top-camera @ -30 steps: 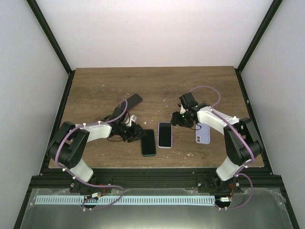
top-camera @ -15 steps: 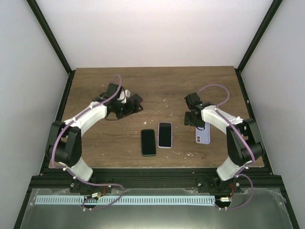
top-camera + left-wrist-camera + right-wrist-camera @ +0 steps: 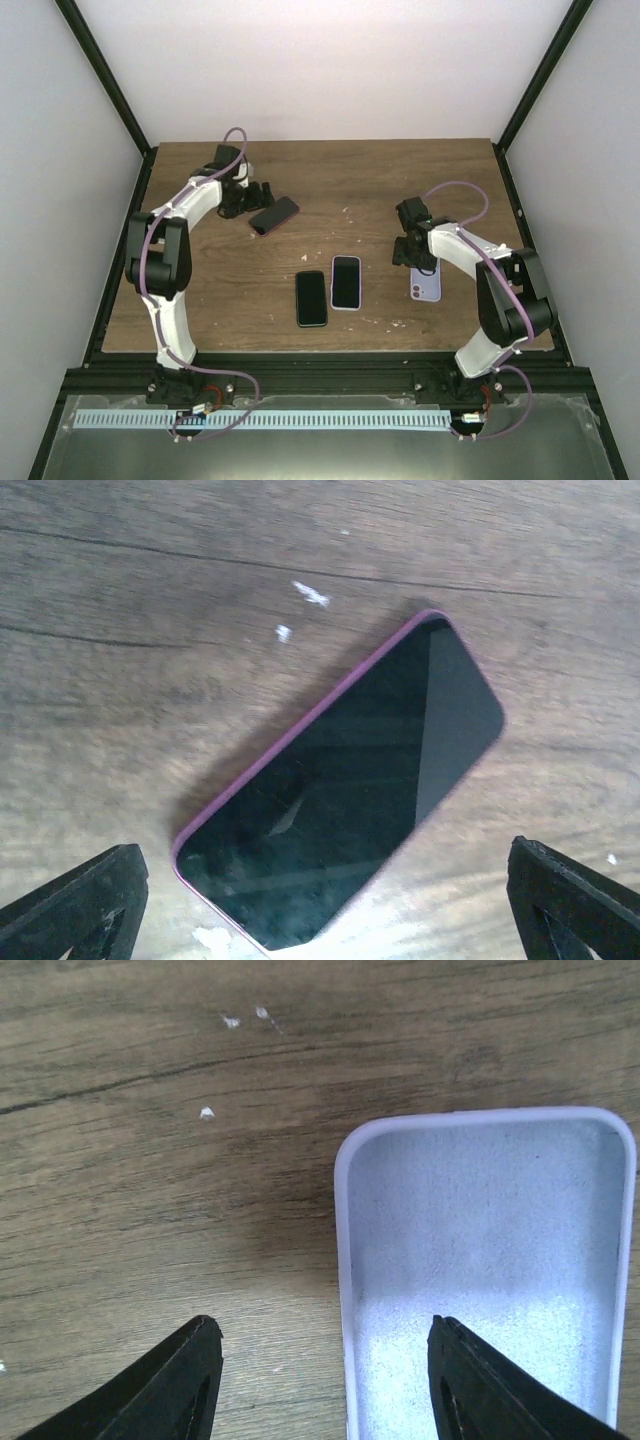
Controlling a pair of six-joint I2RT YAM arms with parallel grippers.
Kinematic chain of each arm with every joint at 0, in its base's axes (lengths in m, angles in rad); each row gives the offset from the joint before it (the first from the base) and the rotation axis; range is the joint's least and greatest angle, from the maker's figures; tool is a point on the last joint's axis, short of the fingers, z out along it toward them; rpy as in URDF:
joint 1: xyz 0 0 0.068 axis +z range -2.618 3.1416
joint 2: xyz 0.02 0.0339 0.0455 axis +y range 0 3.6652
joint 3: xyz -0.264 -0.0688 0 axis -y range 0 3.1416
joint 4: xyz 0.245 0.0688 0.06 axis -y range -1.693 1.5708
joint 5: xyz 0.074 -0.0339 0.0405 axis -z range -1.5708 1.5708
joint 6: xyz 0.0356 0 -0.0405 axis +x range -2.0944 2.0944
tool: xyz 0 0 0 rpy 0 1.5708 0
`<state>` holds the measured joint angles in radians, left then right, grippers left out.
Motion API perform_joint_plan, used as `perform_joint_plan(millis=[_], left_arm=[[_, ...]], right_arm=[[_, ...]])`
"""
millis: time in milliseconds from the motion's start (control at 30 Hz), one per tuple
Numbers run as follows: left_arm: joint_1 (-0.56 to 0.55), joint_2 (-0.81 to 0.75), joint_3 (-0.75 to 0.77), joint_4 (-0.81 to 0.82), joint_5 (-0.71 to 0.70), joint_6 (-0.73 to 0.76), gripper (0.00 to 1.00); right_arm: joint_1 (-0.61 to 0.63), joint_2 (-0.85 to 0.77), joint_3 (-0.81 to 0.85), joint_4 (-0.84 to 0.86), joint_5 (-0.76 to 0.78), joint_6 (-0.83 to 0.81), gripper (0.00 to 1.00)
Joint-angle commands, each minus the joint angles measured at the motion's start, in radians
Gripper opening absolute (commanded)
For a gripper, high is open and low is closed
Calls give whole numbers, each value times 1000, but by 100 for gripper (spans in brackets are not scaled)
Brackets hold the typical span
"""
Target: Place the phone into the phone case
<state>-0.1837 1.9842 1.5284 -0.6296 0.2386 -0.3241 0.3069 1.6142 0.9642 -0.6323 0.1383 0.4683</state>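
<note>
The left gripper has its jaws spread wide with nothing clamped. Between the two fingertips lies the near end of a pink-rimmed phone, screen up, flat on the wooden table and askew to the fingers. The fingers do not touch it.

The right gripper stands with its jaws partly apart, gripping nothing. The left rim of the lilac phone case runs up between them, so one finger is over the case's hollow and the other over the wood just beside it. The case lies open side up, its hollow empty.

Near the lilac phone case, on its left, a white-edged phone lies screen up. Just beyond that, further from the case, is a black phone. The two lie side by side and close to parallel. The pink-rimmed phone is well apart from the case, far to its left and toward the back of the table.
</note>
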Motion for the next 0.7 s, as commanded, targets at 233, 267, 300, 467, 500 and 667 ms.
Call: perform_joint_plan(millis=[233, 267, 300, 467, 500, 667], left_arm=[[47, 178, 161, -43, 83, 115, 96], [47, 185, 161, -39, 88, 120, 96], [47, 193, 161, -36, 96, 124, 96], [46, 225, 163, -35, 112, 140, 96], [46, 229, 161, -38, 108, 143, 96], [45, 239, 157, -48, 128, 142, 93]], right_arm=[[-22, 3, -57, 51, -39, -10, 50], [-22, 3, -64, 57, -46, -10, 50], [-21, 3, -71, 63, -53, -12, 49], [-21, -2, -91, 78, -86, -16, 37], [-21, -4, -92, 81, -99, -15, 33], [-18, -38, -105, 92, -185, -14, 17]])
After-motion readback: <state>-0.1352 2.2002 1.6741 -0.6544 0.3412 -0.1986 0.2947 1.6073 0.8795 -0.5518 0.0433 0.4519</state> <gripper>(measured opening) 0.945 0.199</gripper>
